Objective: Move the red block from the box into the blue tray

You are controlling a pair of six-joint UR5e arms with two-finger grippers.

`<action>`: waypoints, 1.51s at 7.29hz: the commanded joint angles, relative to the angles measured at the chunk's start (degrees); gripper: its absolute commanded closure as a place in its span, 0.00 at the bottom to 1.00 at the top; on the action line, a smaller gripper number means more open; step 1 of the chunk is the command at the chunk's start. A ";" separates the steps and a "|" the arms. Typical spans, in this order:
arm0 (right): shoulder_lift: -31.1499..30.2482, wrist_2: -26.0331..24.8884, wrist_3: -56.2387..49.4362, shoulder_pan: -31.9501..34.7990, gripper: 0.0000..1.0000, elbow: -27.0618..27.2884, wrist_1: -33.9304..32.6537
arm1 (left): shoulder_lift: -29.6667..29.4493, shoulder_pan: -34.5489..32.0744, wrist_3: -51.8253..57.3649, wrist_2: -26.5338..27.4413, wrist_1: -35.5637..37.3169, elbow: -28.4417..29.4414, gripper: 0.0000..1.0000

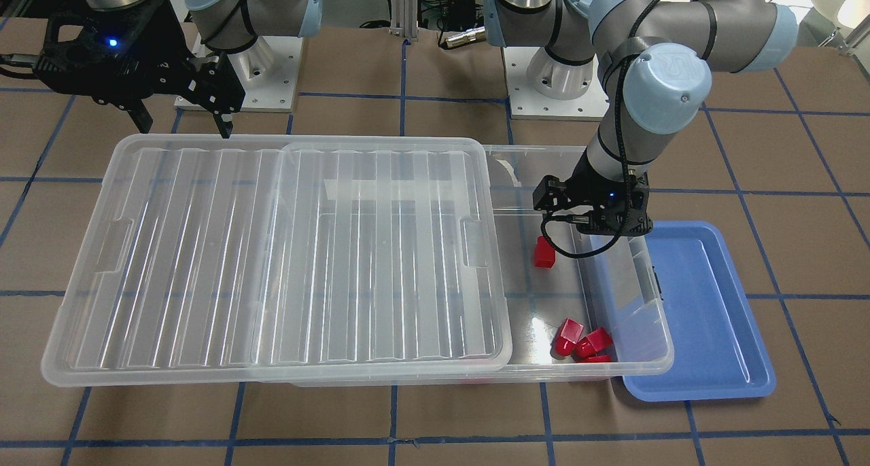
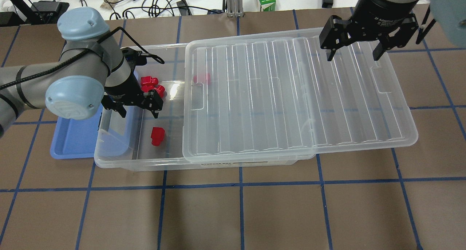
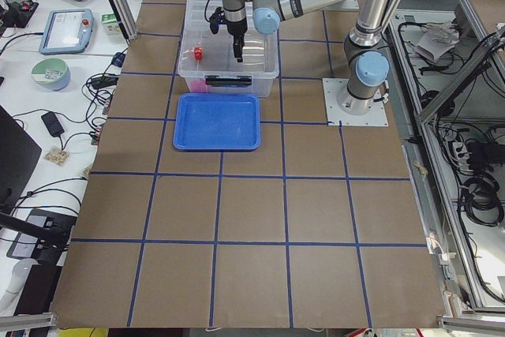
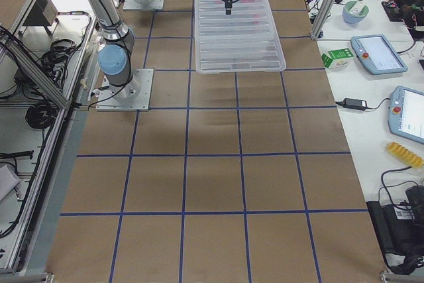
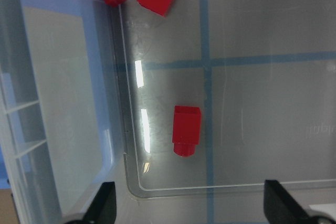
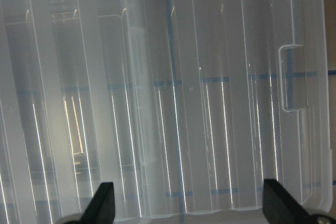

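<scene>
Left fingers (image 5: 103,207) spread wide, empty, over box (image 2: 127,162) open end; right fingers (image 6: 102,203) wide above lid (image 2: 291,97). Block (image 5: 186,131) lies inside near end wall. Risk: one finger strikes wall descending.

The left arm (image 1: 686,21) and right arm (image 1: 272,1) are grey metal tubes with pale-blue joint caps (image 1: 669,89), one embossed with a logo. A black cable (image 2: 36,75) runs along the left arm. The left gripper (image 2: 140,113) and right gripper (image 2: 352,57) are black.

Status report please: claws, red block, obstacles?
Left claw open above red block in box. Right claw open over lid. Lid leaves block uncovered; blue tray beside box.
</scene>
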 commanded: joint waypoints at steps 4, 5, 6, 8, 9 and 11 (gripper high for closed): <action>0.02 -0.21 -0.01 0.02 0.00 -0.16 0.09 | -3.02 -1.93 0.05 -0.07 10.58 -6.68 0.00; 0.11 -0.21 -0.01 0.02 0.00 -0.07 0.18 | -3.81 -2.03 0.39 0.02 11.64 -6.68 0.00; 0.11 -0.30 -0.09 0.02 0.00 -0.16 0.18 | -4.60 -1.68 0.48 0.02 12.43 -6.68 0.00; 0.02 -0.30 -0.01 0.02 0.00 -0.07 0.18 | -5.22 -0.63 0.75 -0.07 12.53 -7.03 0.00; 0.02 -0.30 -0.01 0.02 0.00 -0.07 0.18 | -5.92 -0.63 0.49 -0.07 14.88 -8.60 0.00; 0.02 -0.30 0.08 0.02 0.00 0.10 0.18 | -7.33 -0.63 0.22 0.02 20.17 -11.16 0.00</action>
